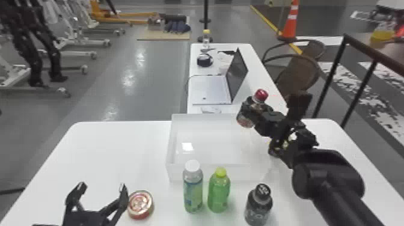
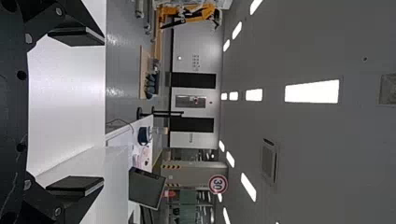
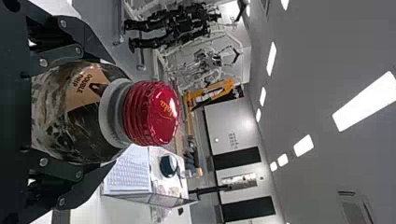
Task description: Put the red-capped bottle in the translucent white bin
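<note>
Head view had the red-capped bottle [image 1: 260, 95] in the right gripper [image 1: 255, 112], cap uppermost and a little tilted, in front of the far right part of the translucent white bin [image 1: 177, 172] as seen from there; in the right wrist view the fingers were closed round the bottle's body, one on each side, below the cap; the left gripper [image 1: 102, 187] stood wide open with nothing between its fingers, near a round tin [image 1: 140, 204]; a white-capped bottle [image 1: 193, 192], a green bottle [image 1: 219, 192] and a dark bottle [image 1: 258, 207] stood on the table [image 1: 120, 150], on the bin's near side.
</note>
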Motion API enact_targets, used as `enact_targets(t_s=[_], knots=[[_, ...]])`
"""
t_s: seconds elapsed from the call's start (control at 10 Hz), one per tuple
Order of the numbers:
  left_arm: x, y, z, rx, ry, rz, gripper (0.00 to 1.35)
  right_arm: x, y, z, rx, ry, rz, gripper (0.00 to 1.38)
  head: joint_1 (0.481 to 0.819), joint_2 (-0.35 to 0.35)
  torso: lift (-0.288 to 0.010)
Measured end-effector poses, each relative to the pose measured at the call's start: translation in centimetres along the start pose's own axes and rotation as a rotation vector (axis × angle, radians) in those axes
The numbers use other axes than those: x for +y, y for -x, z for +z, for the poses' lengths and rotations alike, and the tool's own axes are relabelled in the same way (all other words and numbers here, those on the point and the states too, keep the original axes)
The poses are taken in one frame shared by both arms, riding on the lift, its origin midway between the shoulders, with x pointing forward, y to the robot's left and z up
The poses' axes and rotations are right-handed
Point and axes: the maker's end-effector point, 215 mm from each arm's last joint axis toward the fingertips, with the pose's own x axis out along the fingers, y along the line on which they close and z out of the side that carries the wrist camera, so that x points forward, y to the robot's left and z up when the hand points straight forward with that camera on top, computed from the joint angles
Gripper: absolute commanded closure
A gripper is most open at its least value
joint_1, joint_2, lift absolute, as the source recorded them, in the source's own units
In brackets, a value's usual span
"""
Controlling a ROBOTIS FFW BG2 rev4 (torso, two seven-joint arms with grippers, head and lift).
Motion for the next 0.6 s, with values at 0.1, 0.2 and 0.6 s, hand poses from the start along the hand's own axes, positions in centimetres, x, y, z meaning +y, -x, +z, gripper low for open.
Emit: enact_targets(t_s=[0.1, 0.2, 0.6], knots=[[0.0, 0.0, -0.1, 0.002, 0.001, 0.000, 0.23, 1.6, -0.6, -1.3, 0.024, -0.011, 0.020, 1.05, 0.549, 0.000, -0.100], [0.0, 0.0, -0.1, 0.003, 0.002, 0.001, 0.23, 2.6, -0.9, -2.7, 0.054, -0.008, 0.032, 1.05, 0.549, 0.000, -0.100], [0.1, 0.1, -0.4, 0.008, 0.017, 0.006, 0.23, 4.0, -0.1, -9.3, 0.203, 0.017, 0.056, 1.05, 0.549, 0.000, -0.100]])
